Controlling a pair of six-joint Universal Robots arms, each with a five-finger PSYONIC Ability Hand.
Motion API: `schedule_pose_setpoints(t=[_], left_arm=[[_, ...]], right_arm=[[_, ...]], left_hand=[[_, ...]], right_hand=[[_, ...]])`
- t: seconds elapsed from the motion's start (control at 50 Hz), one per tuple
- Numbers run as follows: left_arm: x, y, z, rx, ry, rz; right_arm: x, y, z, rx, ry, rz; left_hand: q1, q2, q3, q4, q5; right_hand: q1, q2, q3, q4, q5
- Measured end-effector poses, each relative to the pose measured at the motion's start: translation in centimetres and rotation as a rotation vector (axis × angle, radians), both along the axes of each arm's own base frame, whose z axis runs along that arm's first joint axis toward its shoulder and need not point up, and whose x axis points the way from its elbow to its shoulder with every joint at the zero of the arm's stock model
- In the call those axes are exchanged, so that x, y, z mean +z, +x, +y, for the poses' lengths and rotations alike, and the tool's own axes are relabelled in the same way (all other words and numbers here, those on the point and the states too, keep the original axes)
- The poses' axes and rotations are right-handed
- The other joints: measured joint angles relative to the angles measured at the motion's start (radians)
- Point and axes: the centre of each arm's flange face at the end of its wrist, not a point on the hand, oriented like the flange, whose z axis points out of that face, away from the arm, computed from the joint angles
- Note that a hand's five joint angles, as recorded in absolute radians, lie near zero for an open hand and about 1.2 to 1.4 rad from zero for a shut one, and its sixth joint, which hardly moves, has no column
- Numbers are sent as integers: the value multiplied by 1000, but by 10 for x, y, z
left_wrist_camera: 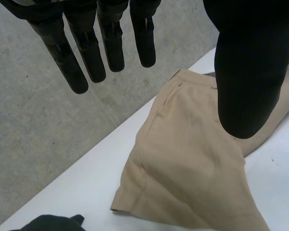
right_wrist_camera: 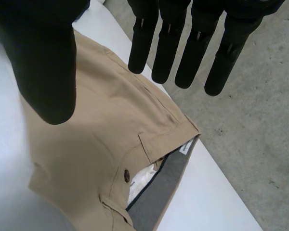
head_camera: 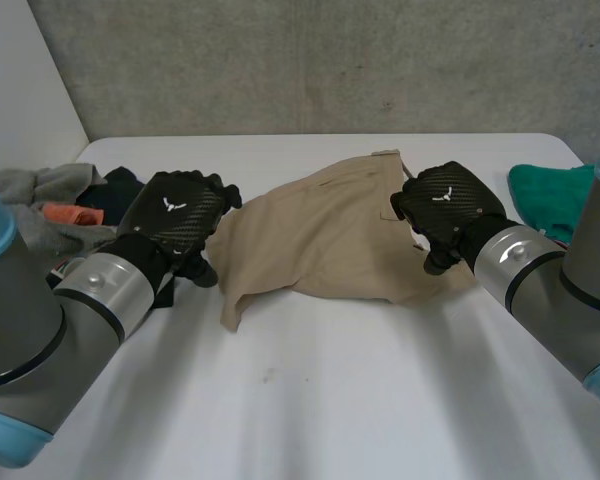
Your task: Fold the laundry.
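Two hands at one garment, neither gripping. The tan trousers (head_camera: 320,235) lie crumpled and loosely doubled over in the middle of the white tabletop (head_camera: 330,400), waistband end toward the robot's right, leg hem toward its left. The left hand (head_camera: 180,212) sits just beside the hem-side edge. In the left wrist view its fingers (left_wrist_camera: 111,45) are straight, the thumb is spread well apart, and nothing is between them; the trousers' hem (left_wrist_camera: 130,192) is below the palm. Can't tell whether it touches the cloth. The right hand (head_camera: 448,205) is over the waistband end. In the right wrist view its fingers (right_wrist_camera: 166,53) are straight too, thumb apart, holding nothing, with the waistband beneath gaping to show a brown button (right_wrist_camera: 126,176) and grey lining (right_wrist_camera: 156,197). A laundry pile (head_camera: 50,205) of grey, orange and dark pieces sits at the tabletop's left edge, behind the left arm. A green cloth (head_camera: 548,195) lies at the right edge, well apart from the trousers.
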Motion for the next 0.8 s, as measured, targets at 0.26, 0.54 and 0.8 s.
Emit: schedule_pose_setpoints(t=[0.26,0.54,0.8], left_arm=[[-29,-9,-8,-48,123,-63],[-97,-34,-51,-33,162,-202],[-46,-33,-51,40,16,-160]], right_arm=[[-33,-24,-19,5,105,285],[-104,-27,-68,-21,8,293],[-51,-25,-45,17,-25,160]], left_hand=[[-87,-98,-96,-102,-120],[318,296,294,277,267],[697,766,762,773,739]], right_hand=[[-181,-191,-184,-196,-215],[234,243,234,214,215],[434,548,559,569,560]])
